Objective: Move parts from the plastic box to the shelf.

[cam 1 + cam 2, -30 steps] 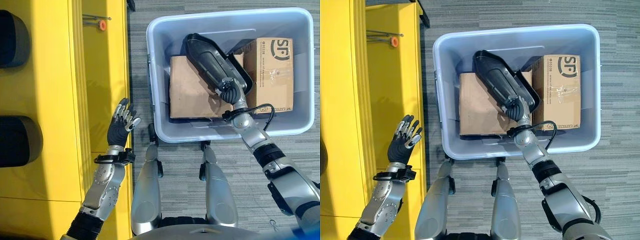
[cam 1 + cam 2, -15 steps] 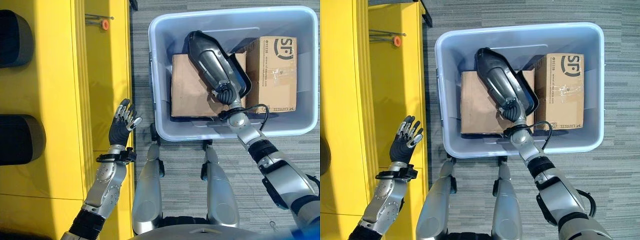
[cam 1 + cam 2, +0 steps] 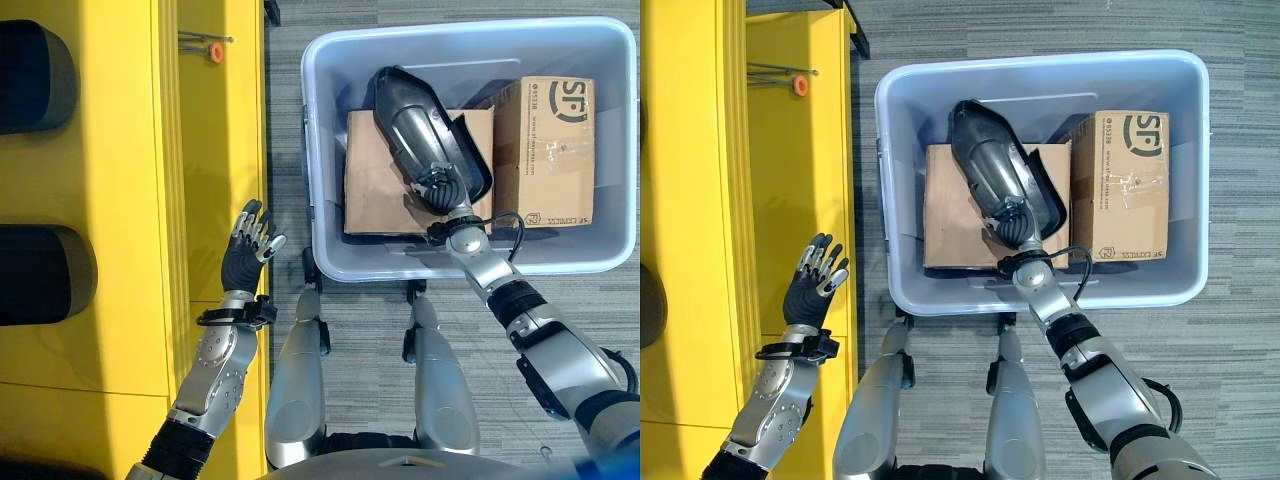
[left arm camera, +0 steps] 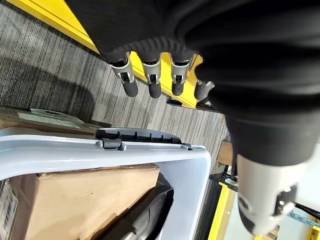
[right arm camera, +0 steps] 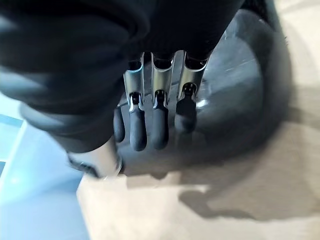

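Since a second ago the right hand [image 3: 440, 187] has moved leftward, and the lower end of the black molded part [image 3: 420, 128] has swung left with it. That part lies diagonally in the grey plastic box [image 3: 322, 110], resting across a plain cardboard box [image 3: 372, 180] with its narrow end toward 11 o'clock; a printed cardboard box [image 3: 545, 150] sits just beside it at 3 o'clock. In the right wrist view the fingers [image 5: 160, 130] hang fairly straight over the glossy dark shell, tips close to it or touching, not curled round anything, so the hand reads as partly closed and the part as not yet gripped.

The left hand [image 3: 248, 247] is held up with fingers spread and holding nothing, between the box and the yellow shelf [image 3: 110, 200], at about 9 o'clock from the box. An orange-capped tool [image 3: 205, 45] lies on the shelf at 11 o'clock.

By the look of it the task has barely begun: the black part and both cardboard boxes remain in the plastic box. Grasping, lifting and carrying across to the shelf are all left.
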Robot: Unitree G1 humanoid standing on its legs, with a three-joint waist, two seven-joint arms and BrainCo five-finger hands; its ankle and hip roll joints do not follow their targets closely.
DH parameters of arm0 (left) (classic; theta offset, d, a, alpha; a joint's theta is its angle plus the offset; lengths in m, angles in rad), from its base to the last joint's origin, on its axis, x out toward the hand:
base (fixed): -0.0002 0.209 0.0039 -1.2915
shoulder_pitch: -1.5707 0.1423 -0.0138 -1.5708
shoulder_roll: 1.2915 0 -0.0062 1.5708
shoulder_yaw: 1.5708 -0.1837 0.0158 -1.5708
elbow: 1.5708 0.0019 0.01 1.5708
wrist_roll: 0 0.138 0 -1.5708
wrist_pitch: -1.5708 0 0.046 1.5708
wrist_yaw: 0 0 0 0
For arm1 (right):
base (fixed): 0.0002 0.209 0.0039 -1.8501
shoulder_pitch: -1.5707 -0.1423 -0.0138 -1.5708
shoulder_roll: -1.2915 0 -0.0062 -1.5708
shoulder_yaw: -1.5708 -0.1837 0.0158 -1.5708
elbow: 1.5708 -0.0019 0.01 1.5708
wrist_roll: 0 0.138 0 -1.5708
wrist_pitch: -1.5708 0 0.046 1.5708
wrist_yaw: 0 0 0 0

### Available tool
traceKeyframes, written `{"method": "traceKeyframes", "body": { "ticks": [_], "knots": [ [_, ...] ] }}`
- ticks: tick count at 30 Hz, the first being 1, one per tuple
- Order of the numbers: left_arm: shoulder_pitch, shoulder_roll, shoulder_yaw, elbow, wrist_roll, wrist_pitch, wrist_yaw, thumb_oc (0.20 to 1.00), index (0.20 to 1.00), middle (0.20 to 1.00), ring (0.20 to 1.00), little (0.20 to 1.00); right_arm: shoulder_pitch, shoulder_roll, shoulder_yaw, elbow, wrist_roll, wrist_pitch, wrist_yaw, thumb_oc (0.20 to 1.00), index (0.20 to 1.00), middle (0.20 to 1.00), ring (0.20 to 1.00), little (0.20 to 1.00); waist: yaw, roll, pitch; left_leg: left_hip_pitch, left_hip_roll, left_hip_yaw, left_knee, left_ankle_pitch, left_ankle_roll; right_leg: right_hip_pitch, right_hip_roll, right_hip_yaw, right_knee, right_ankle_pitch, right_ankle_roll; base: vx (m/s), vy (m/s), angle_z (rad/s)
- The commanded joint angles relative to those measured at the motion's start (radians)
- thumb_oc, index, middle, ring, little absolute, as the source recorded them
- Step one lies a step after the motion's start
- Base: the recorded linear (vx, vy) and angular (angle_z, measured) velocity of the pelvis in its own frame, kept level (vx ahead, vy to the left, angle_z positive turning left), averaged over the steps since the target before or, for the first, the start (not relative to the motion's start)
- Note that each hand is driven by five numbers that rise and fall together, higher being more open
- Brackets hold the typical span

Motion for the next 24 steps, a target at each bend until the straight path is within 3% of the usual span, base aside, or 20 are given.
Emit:
{"method": "traceKeyframes", "body": {
  "ticks": [1,6,8,16,24],
  "knots": [
    [-0.053,0.008,0.004,-0.008,0.050,-0.038,0.012,1.000,1.000,1.000,1.000,1.000,-0.109,0.019,0.018,-0.071,-0.037,-0.046,0.003,1.000,1.000,1.000,1.000,1.000,0.008,-0.025,-0.008,0.140,0.009,-0.003,0.004,-0.098,-0.035,-0.025,-0.003,0.049,0.098,0.033,0.053,0.00,0.000,0.00],
    [-0.051,0.005,0.017,-0.008,0.065,-0.036,0.021,1.000,1.000,1.000,1.000,1.000,-0.041,0.003,0.036,-0.249,-0.114,-0.050,0.013,1.000,1.000,1.000,1.000,1.000,-0.008,-0.037,-0.008,0.144,0.013,0.002,0.004,-0.100,-0.036,-0.025,-0.001,0.053,0.098,0.031,0.053,0.00,0.000,0.00],
    [-0.042,0.012,0.026,-0.016,0.070,-0.037,0.026,1.000,1.000,1.000,1.000,1.000,-0.021,-0.045,0.050,-0.359,-0.282,-0.024,-0.009,1.000,1.000,1.000,1.000,1.000,-0.014,-0.039,-0.008,0.152,0.016,0.006,0.004,-0.107,-0.038,-0.019,0.002,0.055,0.097,0.026,0.055,0.02,-0.006,0.00],
    [-0.045,0.023,0.036,-0.048,0.087,-0.038,0.029,1.000,1.000,1.000,1.000,1.000,0.083,-0.088,-0.017,-0.636,-0.284,-0.077,-0.017,1.000,1.000,1.000,1.000,1.000,-0.044,-0.072,-0.012,0.161,0.023,0.023,0.004,-0.107,-0.040,-0.023,0.008,0.070,0.097,0.033,0.056,0.00,-0.007,-0.01],
    [-0.103,0.013,0.007,-0.100,0.099,-0.050,0.025,1.000,1.000,1.000,1.000,1.000,0.214,-0.139,-0.092,-0.764,-0.279,-0.110,-0.018,1.000,1.000,1.000,1.000,1.000,-0.075,-0.094,-0.025,0.171,0.029,0.033,0.004,-0.111,-0.045,-0.021,0.014,0.078,0.097,0.033,0.057,0.01,-0.026,-0.04]
  ]
}}
